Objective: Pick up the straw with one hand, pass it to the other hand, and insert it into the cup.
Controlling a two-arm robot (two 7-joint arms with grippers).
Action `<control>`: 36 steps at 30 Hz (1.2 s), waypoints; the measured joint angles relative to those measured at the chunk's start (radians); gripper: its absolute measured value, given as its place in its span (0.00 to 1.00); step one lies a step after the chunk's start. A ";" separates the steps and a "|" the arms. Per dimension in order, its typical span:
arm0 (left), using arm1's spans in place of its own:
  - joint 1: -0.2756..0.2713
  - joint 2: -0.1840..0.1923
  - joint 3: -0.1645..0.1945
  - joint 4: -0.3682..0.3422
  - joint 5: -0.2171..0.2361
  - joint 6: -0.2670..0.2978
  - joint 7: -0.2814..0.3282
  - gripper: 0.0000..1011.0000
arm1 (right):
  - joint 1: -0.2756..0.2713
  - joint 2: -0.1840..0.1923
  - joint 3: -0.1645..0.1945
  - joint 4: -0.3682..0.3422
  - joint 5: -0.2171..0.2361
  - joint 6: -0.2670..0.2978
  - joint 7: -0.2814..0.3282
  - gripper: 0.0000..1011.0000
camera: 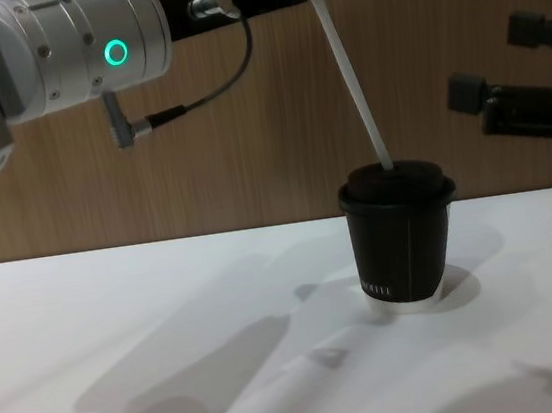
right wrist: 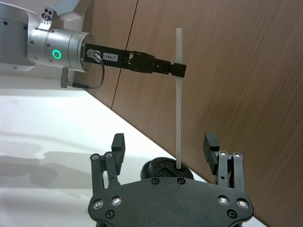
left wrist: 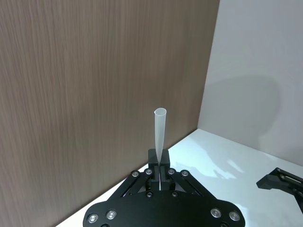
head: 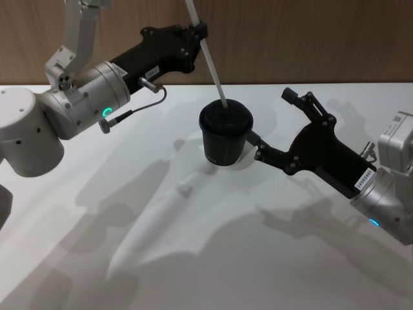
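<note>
Now straw (head: 213,71) tip in cup (head: 224,137) lid, left end effector (head: 201,30) clamped.

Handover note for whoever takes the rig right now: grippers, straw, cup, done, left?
Left gripper: shut on the thin white plastic straw, held above the cup.
Right gripper: jaws open, beside the cup, holding nothing.
Small black paper cup: upright on the white table; straw's lower end is in its domed lid, tilted.
Done: pickup, handover, tip inserted.
Left: probably release the straw and retract.

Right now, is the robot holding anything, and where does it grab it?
The left hand holds the straw near its top end. The right hand is open, holding nothing.
</note>
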 joint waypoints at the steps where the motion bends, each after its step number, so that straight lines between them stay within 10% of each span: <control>1: -0.001 -0.002 0.001 0.003 0.001 0.002 -0.001 0.02 | 0.000 0.000 0.000 0.000 0.000 0.000 0.000 0.99; 36: -0.028 -0.057 0.020 0.101 0.033 0.012 -0.020 0.02 | 0.000 0.000 0.000 0.000 0.000 0.000 0.000 0.99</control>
